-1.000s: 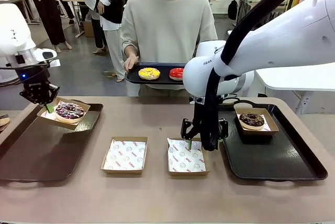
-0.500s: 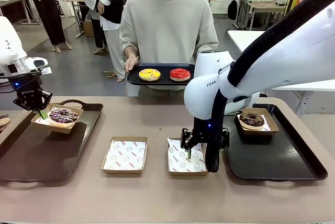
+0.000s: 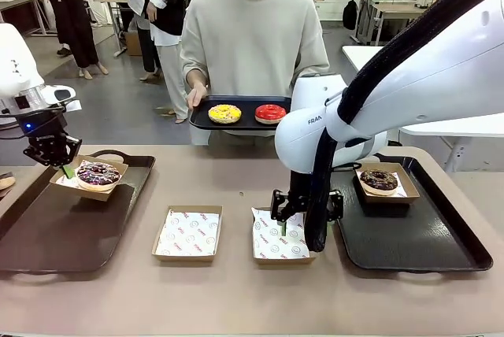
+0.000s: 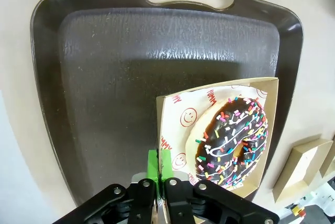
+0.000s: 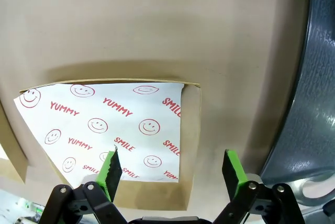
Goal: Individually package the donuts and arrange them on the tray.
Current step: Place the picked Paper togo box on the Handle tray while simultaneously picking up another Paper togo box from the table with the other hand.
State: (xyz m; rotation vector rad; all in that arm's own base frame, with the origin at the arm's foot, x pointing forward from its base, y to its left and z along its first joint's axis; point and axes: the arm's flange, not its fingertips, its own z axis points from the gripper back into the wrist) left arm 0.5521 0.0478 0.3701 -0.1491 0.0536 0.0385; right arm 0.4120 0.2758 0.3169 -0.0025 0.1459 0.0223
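Left end effector (image 3: pixel 64 166) is pinched tight on the left edge of the cardboard box (image 3: pixel 88 192). Its purple sprinkle donut (image 3: pixel 98 173) sits just to the right, over the far end of the left tray (image 3: pixel 55 235). Right end effector (image 3: pixel 285 223) hangs wide open and empty, over one wall of the empty lined box (image 3: pixel 282 259) mid-desk (image 3: pixel 236 294).

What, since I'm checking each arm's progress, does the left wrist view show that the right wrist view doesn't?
Left wrist view: the left end effector shut on the rim of a box holding the dark sprinkled donut, a handled dark tray beneath. Right wrist view: the right end effector open over an empty box lined with YUMMY/SMILE paper, another tray beside it. Both: tan table, a dark tray, a paper-lined cardboard box.
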